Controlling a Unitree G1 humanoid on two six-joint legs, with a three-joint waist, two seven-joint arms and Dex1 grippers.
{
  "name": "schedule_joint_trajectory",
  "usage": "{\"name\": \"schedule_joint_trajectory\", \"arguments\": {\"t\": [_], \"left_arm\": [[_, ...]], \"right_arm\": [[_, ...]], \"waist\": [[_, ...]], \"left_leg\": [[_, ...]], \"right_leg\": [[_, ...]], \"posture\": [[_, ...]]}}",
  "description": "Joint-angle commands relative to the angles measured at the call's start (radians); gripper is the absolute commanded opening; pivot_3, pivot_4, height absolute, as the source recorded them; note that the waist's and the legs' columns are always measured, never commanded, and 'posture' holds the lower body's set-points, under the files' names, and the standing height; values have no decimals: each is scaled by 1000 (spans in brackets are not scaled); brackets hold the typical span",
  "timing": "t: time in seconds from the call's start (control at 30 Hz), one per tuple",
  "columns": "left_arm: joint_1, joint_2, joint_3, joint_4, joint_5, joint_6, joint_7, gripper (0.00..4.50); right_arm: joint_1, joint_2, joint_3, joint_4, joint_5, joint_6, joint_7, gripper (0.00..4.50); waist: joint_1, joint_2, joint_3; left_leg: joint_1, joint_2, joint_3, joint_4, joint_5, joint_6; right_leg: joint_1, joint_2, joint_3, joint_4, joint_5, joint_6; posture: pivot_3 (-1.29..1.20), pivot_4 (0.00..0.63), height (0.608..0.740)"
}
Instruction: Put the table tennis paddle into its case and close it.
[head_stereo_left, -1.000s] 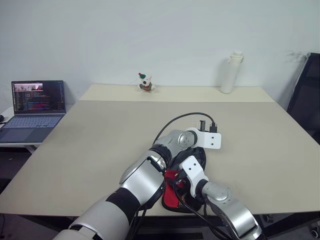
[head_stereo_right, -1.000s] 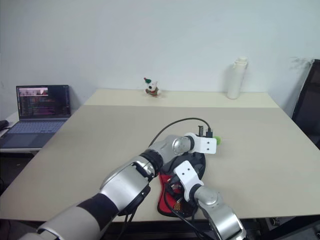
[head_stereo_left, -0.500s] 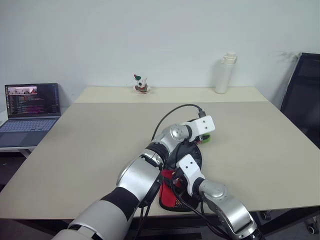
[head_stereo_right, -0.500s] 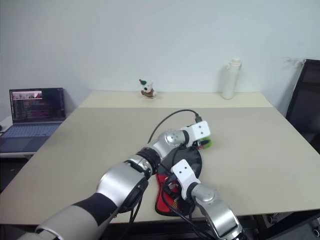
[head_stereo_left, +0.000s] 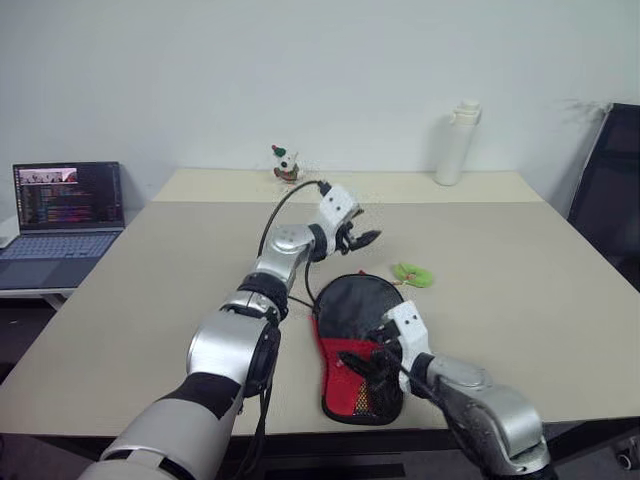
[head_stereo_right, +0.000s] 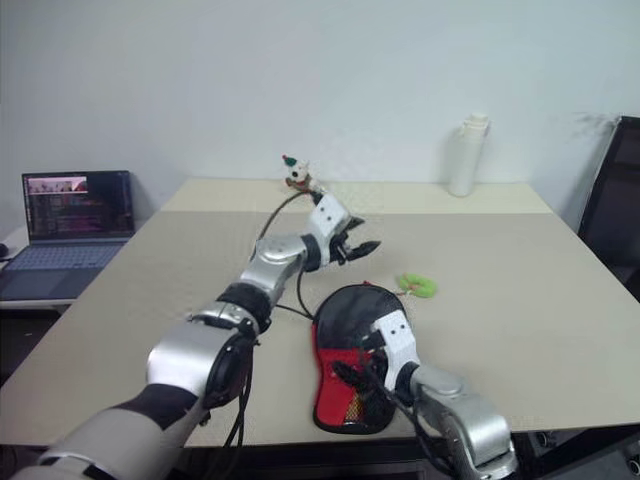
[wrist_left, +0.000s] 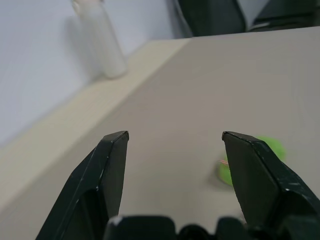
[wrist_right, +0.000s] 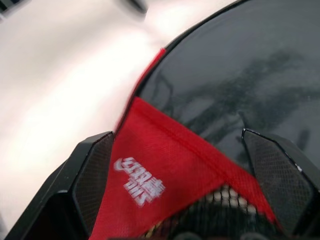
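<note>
On a beige table (head_stereo_left: 180, 290), my left gripper (head_stereo_left: 366, 238) hangs in the air above the middle of the surface, arm stretched forward, its two black fingers (wrist_left: 107, 170) spread apart with nothing between them. Through that gap, in the left wrist view, bare tabletop shows, with a small flat green object (head_stereo_left: 412, 274) lying off to one side and a white bottle (head_stereo_left: 452, 143) standing at the far edge near the wall.

My right gripper (head_stereo_left: 360, 365) sits low at the near edge of the table, right over the case (head_stereo_left: 352, 310), its fingers (wrist_right: 95, 170) splayed wide on either side of the red narrow end; I cannot tell whether they touch the fabric (they close on nothing). The case lies flat near the table's front edge, round black end pointing away from me, red end and mesh pocket toward me, white lettering legible on the red cloth in the right wrist view. The table tennis paddle cannot be made out apart from the case, and whether it is inside I cannot tell. The green object rests just beyond the case's round end, to its right, apart from it.

Farther back, a small toy figure (head_stereo_left: 285, 163) stands near the table's far edge. An open laptop (head_stereo_left: 62, 208) glows on a separate surface off to the left, and a dark chair (head_stereo_left: 610, 180) sits at the right.
</note>
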Motion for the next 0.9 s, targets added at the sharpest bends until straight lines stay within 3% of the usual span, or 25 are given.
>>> {"name": "schedule_joint_trajectory", "arguments": {"t": [0.03, 0.13, 0.27, 0.4, 0.53, 0.67, 0.9], "left_arm": [[35, 22, 26, -80, -56, 3, -45, 3238], [102, 42, 22, -114, -66, 13, -51, 3238], [155, 47, 9, -167, -76, 36, -55, 3238], [204, 39, -8, -223, -81, 72, -83, 3238], [243, 24, -45, -291, -90, 117, -151, 3238], [248, 10, -67, -333, -119, 199, -253, 3238], [248, 67, -158, -355, -102, 259, -479, 3238]], "right_arm": [[-79, -44, -129, -79, 113, 87, 30, 4500], [-169, -115, -252, -44, 188, 137, 56, 4500], [-248, -212, -269, 94, 156, 55, 62, 4500], [-314, -299, -172, 280, 47, -144, 88, 4500], [-388, -385, 20, 555, -178, -493, 135, 4500], [-468, -388, 107, 812, -293, -731, 166, 4500], [-594, -350, 138, 1148, -401, -965, 139, 4500]], "waist": [[0, 0, 1], [0, 1, 2], [0, 1, 2], [0, 1, 2], [-1, 1, 3], [-1, 1, 3], [-4, 2, 3]], "left_leg": [[0, 0, 0, 0, 0, 0], [-1, 0, -1, 0, 0, 0], [-2, 0, -1, -1, 0, 0], [-4, -1, 2, -1, 0, 0], [-8, -1, 4, 0, 0, 0], [-10, -1, 4, 0, 0, 0], [-10, 0, 5, 0, 0, 0]], "right_leg": [[0, 0, 0, 0, 0, 0], [-2, 0, 1, 1, 0, 0], [-3, 1, 0, 1, 0, 0], [-5, 1, 1, 1, 0, 0], [-9, 1, 2, 2, 0, 0], [-11, 1, 3, 2, 0, 0], [-11, 2, 3, 2, 3, -5]], "posture": [[0, 150, 740], [0, 150, 740], [0, 150, 740], [0, 150, 740], [0, 150, 740], [0, 150, 740], [0, 150, 740]]}}
